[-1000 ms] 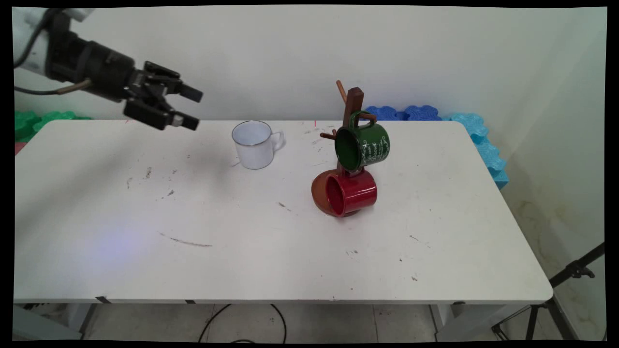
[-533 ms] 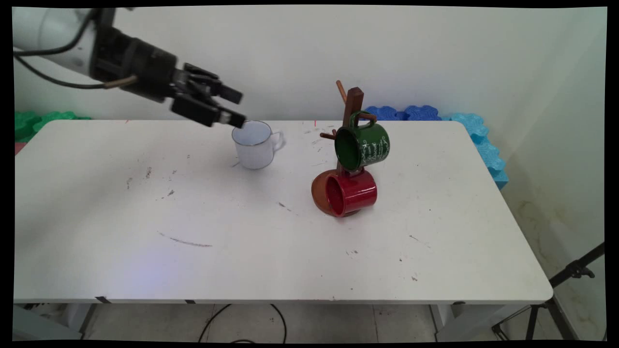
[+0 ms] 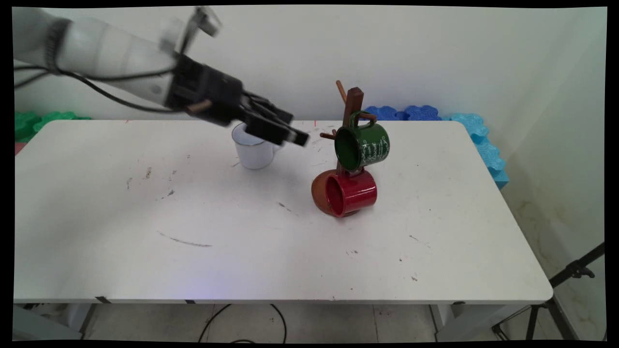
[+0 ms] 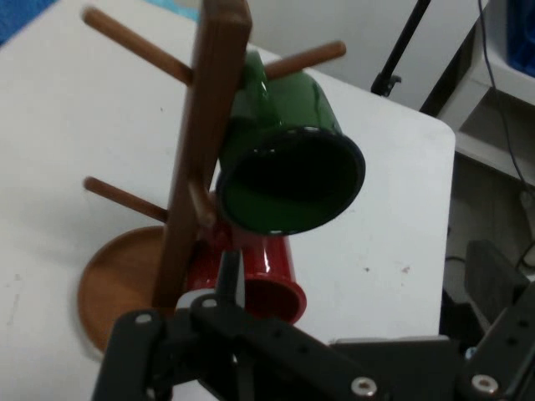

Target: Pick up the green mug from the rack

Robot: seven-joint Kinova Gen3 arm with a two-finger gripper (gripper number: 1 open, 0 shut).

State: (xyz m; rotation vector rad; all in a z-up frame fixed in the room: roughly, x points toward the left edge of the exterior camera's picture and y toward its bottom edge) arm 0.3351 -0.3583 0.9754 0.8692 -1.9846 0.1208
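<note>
Reaches further to the right than half a second before: tool [image 3: 297,129] now past the rim of the white mug [image 3: 252,155] and over its handle side, above the tabletop [image 3: 242,251], pointing toward the wooden mug tree [image 3: 354,101]. Hides the upper part and the handle of the white mug in the main view; not possible to tell whether touching it. Stays well open, with both fingers spread wide and nothing between them; in the hand view shows one finger [image 4: 229,280] low at the left and the other at the right edge, the tool [image 4: 355,251] aimed at the mug tree [image 4: 201,167]. Stands upright on the tabletop, white mug, in the same place as before. Hangs by its handle on an upper peg of the tree, green mug [image 3: 362,145], tilted, mouth toward the camera and the tool [image 4: 292,180]. Hangs lower on the same tree, red mug [image 3: 350,192], just under the green one, mouth also toward the viewer, close over the round brown base [image 3: 319,191] of the tree [image 4: 117,280]. Keeps apart from the tree and both hung mugs, tool, with bare tabletop between. Lies behind the far edge: blue foam pieces [image 3: 478,130] at the right, green foam pieces [image 3: 38,121] at the left.
</note>
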